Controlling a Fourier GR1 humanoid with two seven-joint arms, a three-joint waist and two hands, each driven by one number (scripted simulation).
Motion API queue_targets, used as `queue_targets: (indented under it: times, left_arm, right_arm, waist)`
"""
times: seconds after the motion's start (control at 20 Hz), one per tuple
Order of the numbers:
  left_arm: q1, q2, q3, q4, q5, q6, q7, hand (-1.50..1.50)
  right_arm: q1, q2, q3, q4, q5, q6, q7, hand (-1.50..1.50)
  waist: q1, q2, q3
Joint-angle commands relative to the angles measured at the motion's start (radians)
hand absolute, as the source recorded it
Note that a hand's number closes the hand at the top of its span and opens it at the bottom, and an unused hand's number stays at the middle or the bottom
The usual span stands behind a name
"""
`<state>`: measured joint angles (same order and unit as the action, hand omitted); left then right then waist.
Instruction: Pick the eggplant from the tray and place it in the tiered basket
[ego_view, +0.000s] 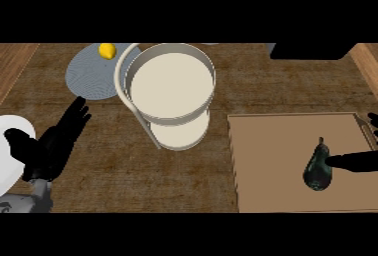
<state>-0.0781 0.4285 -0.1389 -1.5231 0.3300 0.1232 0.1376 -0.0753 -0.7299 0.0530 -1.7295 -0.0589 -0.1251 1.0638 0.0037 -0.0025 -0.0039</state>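
The eggplant (318, 169) lies on the tray (280, 200), right of the tiered basket (171, 82). The right hand (354, 162) seems to touch it; its fingers' state is unclear. The left hand (48, 145) rests open.

Item count, head view:
- Eggplant (318, 170): one, on the tray.
- Tray (280, 165): one.
- Tiered basket (173, 90): one, with two round tiers.
- Lemon (108, 50): one, on the grey plate.
- Plates: two, one grey plate (92, 75) and one white plate (9, 150).
- Hands: two, left hand (48, 147) and right hand (354, 162).
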Motion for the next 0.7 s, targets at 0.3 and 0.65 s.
queue_targets:
  times: [0.3,0.65]
  left_arm:
    - [-0.046,-0.027,0.013,-0.012,-0.018,-0.001,0.058,0.00]
    - [0.002,-0.022,0.038,-0.035,-0.028,-0.019,0.035,0.00]
  right_arm:
    - [-0.187,0.050,0.081,0.049,0.048,-0.012,0.314,-1.50]
    - [-0.100,0.120,0.127,0.133,0.113,-0.014,0.255,-1.50]
  waist:
    - [0.012,0.004,0.003]
    - [0.003,0.002,0.003]
